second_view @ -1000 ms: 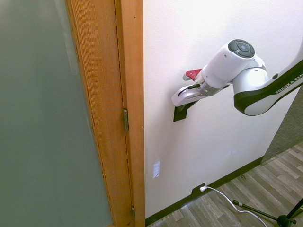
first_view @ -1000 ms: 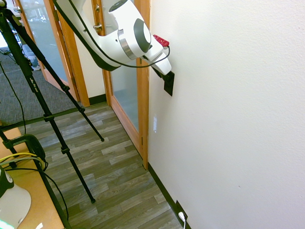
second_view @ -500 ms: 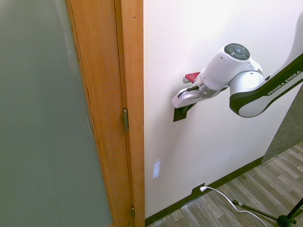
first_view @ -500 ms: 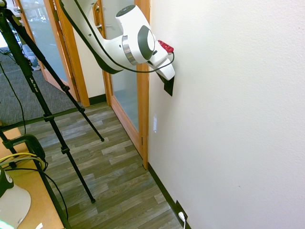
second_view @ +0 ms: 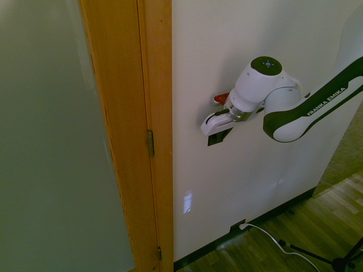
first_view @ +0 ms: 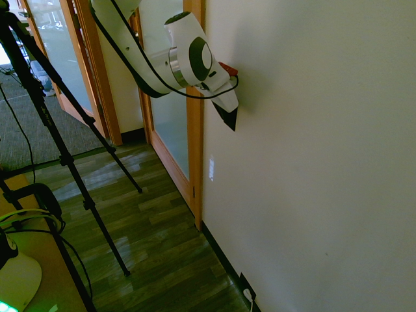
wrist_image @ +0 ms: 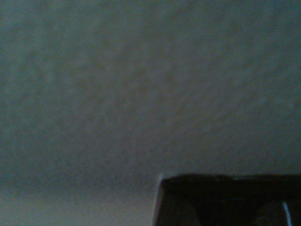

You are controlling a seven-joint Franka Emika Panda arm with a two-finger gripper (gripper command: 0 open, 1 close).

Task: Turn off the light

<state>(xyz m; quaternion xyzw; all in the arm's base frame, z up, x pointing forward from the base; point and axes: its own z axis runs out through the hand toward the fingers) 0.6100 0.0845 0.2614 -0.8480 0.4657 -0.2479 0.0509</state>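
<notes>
While a wooden door frame [second_view: 157, 113] runs just beside the switch [second_view: 215, 139] and a black outlet plate [second_view: 236, 225] with a white plug [second_view: 243, 226] sits low on the same wall [second_view: 255, 187], nothing stands between arm and switch. The hand [second_view: 224, 132], its fingers together, is at the switch, partly covering the plate; whether they touch, I cannot tell.

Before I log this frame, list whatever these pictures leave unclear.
- Pincer tips: in both exterior views, lost against the black switch plate and behind the hand's white housing.
- Upper part of the switch plate: covered by that housing in the second exterior view.
- Plate's face in the wrist view: too dark, cut off by the bottom edge.
- Ceiling light: outside every view.
</notes>
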